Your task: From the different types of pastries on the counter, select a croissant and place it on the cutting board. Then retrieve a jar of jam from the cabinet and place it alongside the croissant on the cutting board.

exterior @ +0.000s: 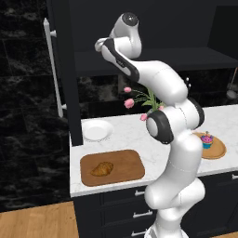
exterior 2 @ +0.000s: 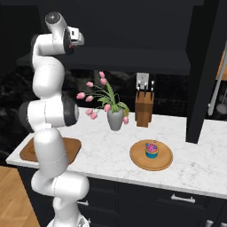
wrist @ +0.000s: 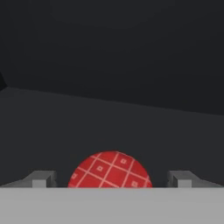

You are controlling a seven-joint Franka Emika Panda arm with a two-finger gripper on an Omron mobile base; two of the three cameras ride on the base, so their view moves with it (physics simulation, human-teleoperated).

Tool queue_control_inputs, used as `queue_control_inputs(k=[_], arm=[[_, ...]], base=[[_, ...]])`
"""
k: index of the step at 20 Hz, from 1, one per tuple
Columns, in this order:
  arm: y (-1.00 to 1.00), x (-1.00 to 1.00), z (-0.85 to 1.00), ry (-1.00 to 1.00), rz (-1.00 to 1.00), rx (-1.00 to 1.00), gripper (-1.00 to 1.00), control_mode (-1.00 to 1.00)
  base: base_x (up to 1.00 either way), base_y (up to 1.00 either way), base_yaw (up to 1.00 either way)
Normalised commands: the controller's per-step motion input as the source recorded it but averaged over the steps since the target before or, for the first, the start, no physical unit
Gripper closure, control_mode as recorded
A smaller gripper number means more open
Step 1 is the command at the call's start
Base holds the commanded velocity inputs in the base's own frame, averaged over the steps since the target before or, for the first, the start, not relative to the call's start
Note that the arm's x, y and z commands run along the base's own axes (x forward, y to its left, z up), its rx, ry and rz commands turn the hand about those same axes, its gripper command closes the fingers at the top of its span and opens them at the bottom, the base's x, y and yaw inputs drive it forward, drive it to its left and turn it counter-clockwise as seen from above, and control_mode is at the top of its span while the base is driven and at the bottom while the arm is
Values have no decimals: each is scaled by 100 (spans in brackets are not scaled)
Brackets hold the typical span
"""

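Fingers (wrist: 41,179) of the white robot arm's two-finger gripper (wrist: 111,180) are spread wide in the hand view, their two small light grey tips seen at the lower left and lower right. Between them, at the bottom middle, the rounded red top of the small jar of jam (wrist: 110,169) is seen, patterned with a pale grid. A clear gap is left on each side, so the jar is not touched by either tip. The jar is set on a dark shelf inside the tall navy-black cabinet (exterior: 69,69), whose long white bar handle (exterior: 52,65) is seen in the left base view.

On the white marble-look counter (exterior: 135,135), the small golden-brown croissant (exterior: 102,168) is laid on the flat brown wooden cutting board (exterior: 123,162), left of its middle. The pink-frosted cupcake in a blue wrapper (exterior 2: 151,150) is set on a round tan wooden plate (exterior 2: 138,159), well apart from the board. A white round plate (exterior: 97,129) lies behind the board.
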Motion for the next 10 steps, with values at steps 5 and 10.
queue_control_inputs(k=[5, 10], arm=[[0, 9, -31, 0, -1, 0, 100, -100], [1, 4, -15, 0, 0, 0, 100, -100]], base=[[0, 0, 0], [0, 0, 0]])
